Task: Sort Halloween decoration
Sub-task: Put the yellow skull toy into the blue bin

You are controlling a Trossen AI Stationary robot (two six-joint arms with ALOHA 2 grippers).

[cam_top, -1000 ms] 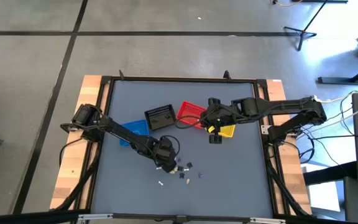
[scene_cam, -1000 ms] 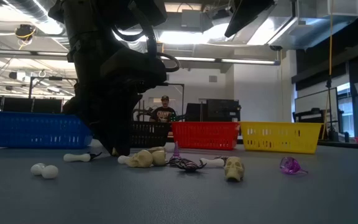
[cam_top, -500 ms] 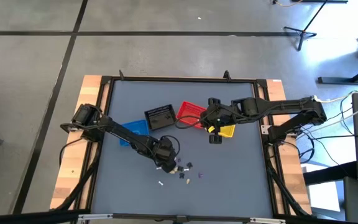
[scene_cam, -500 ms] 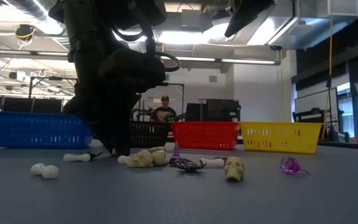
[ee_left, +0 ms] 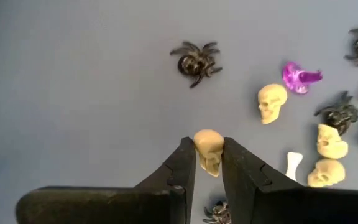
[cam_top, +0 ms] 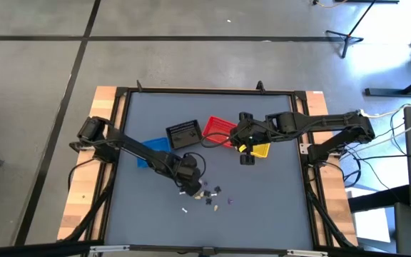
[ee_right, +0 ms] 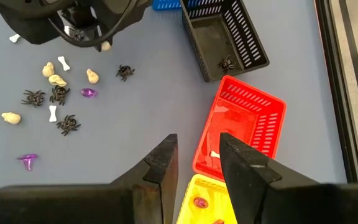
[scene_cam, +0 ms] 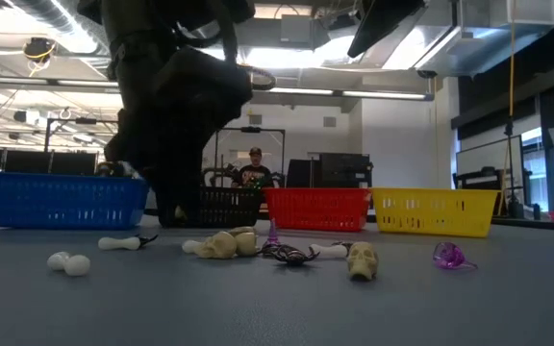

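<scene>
Left gripper: the left gripper pinched a cream skull between its two fingertips, held clear above the grey table; in the high view it stood over the near middle of the table, beside the loose trinkets.
Right gripper: the right gripper hung with its fingers apart and nothing between them, above the edges of the red basket and the yellow basket.
Loose trinkets: black spiders, more cream skulls, white bones and a purple piece lay scattered on the table in the left wrist view; all were apart from the baskets.
Black basket: the black basket held one black spider.
Red basket: held one small white piece; its kind could not be told.
Yellow basket: held a purple piece and one more small item.
Blue basket: the blue basket stood beside the black basket, under the left arm.
Background: a person stood in the room beyond the table.
</scene>
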